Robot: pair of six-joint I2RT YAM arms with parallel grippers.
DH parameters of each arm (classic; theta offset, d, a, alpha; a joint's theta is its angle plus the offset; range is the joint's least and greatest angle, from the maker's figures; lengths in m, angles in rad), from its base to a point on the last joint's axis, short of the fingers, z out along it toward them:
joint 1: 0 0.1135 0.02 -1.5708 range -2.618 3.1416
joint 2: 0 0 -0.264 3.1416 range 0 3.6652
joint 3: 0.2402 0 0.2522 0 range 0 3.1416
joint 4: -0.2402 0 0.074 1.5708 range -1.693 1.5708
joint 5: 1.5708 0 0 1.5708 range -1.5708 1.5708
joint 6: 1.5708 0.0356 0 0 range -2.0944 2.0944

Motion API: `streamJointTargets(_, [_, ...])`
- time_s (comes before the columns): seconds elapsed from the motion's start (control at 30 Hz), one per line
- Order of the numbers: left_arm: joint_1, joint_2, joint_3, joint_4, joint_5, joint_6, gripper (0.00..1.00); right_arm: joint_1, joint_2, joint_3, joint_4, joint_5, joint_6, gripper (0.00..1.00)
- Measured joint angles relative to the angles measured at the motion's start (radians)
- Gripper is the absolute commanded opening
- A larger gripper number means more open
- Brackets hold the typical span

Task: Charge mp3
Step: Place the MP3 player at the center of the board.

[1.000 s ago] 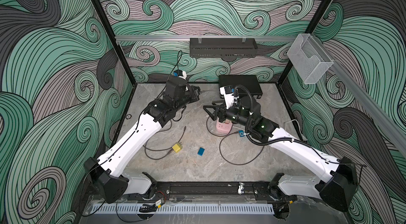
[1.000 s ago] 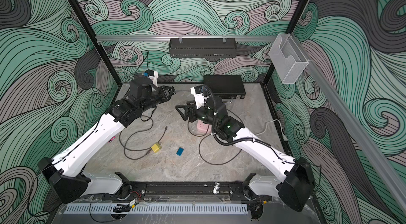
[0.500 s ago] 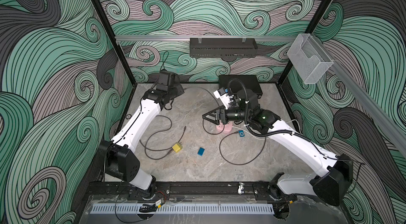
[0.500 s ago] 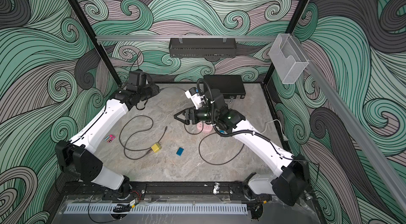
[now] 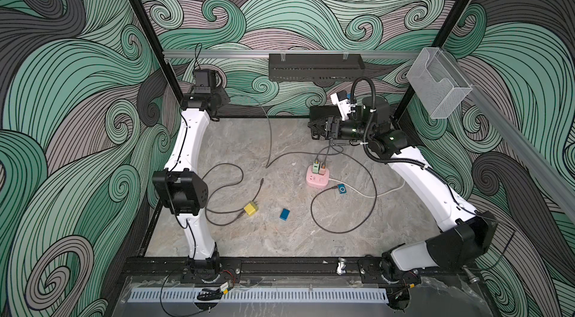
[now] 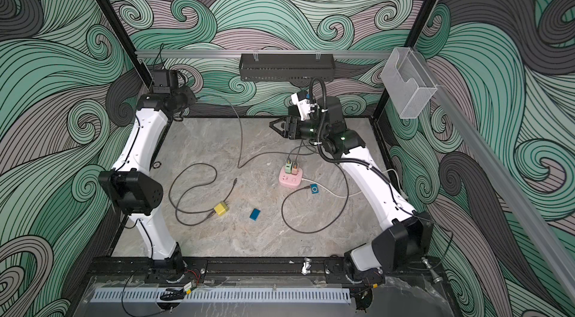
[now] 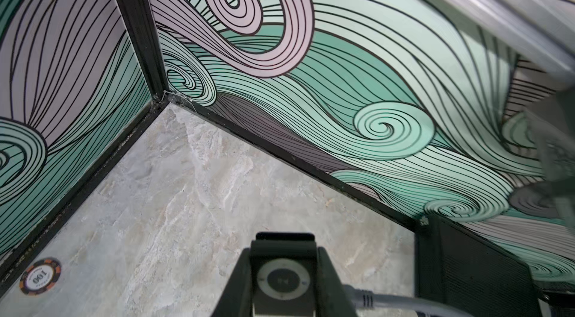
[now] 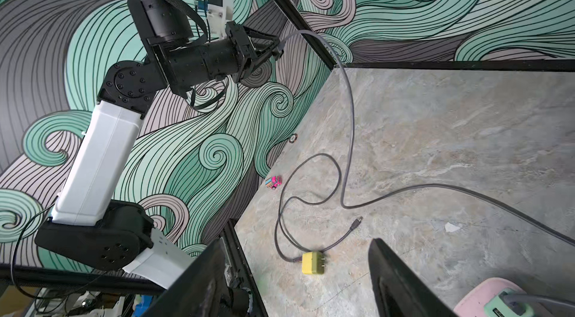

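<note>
Above the counter (image 5: 295, 244) the right tool (image 6: 277, 126) is hovering spread, the left tool (image 8: 275, 48) pinching near the far corner. A cable (image 5: 270, 144) is running from the power strip (image 5: 315, 179) to its catch, the mp3 (image 7: 283, 281); tugging is risking unplugging it.

Walls (image 5: 280, 13): teal, mauve, grey swirls, black-lined. Bench (image 5: 295, 237): grey marble veining. Pink power strip (image 5: 315, 180), yellow charger (image 5: 250, 209), blue mp3 (image 5: 342, 189), black mp3 (image 7: 283, 281).
</note>
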Motion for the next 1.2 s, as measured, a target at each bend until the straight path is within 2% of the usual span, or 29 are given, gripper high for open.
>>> streamJointTargets(0.17, [0.015, 0.234, 0.202, -0.053, -0.005, 0.010, 0.18, -0.027, 0.121, 0.050, -0.008, -0.016, 0.016, 0.70])
streamJointTargets(0.4, [0.017, 0.430, 0.210, -0.101, 0.019, -0.001, 0.19, -0.048, 0.245, 0.096, -0.038, -0.035, 0.012, 0.69])
streamJointTargets(0.57, [0.018, 0.501, 0.183, -0.140, 0.026, -0.019, 0.19, -0.048, 0.266, 0.107, -0.049, -0.056, 0.007, 0.69])
streamJointTargets(0.93, [0.042, 0.566, 0.164, -0.158, 0.039, -0.043, 0.30, -0.048, 0.277, 0.116, -0.063, -0.109, -0.007, 0.68])
streamJointTargets(1.13, [0.042, 0.573, 0.163, -0.167, 0.072, -0.042, 0.38, -0.048, 0.277, 0.116, -0.080, -0.114, -0.016, 0.68])
streamJointTargets(1.17, [0.042, 0.573, 0.163, -0.169, 0.077, -0.042, 0.47, -0.048, 0.276, 0.116, -0.083, -0.114, -0.018, 0.68])
streamJointTargets(1.2, [0.046, 0.573, 0.163, -0.172, 0.082, -0.043, 0.62, -0.048, 0.275, 0.116, -0.087, -0.114, -0.021, 0.68])
